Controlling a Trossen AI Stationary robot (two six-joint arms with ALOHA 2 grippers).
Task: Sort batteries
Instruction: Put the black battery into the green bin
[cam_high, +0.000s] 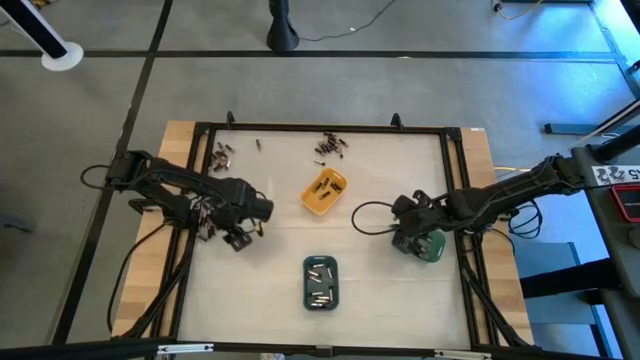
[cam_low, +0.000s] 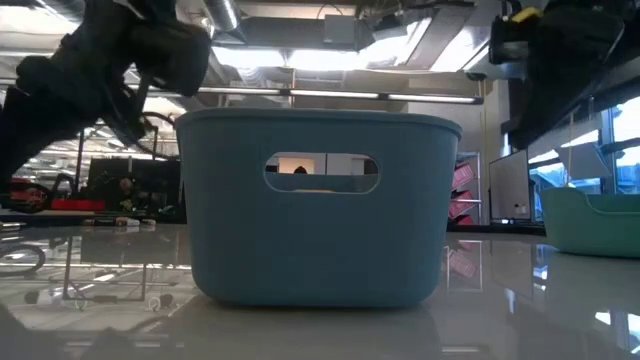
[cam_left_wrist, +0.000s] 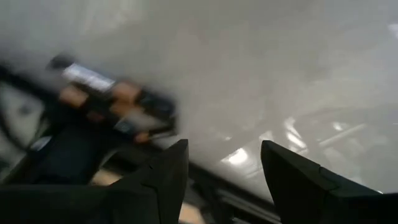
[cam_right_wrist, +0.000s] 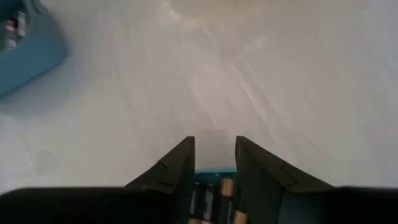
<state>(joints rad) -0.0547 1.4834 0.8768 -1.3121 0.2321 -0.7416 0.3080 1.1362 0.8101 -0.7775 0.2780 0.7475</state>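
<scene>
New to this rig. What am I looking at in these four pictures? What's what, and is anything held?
Two dark robot arms, each ending in a two-finger gripper, work at a white table. One camera looks straight down, one sits at table-top height, and one rides on each wrist. On the table lie loose batteries in small heaps, plus an orange tray and a slate-blue tray, each with some cells inside, and a green tray. The left gripper hangs open and empty, left of the orange tray. The right gripper is over the green tray; whether it holds anything does not show.
</scene>
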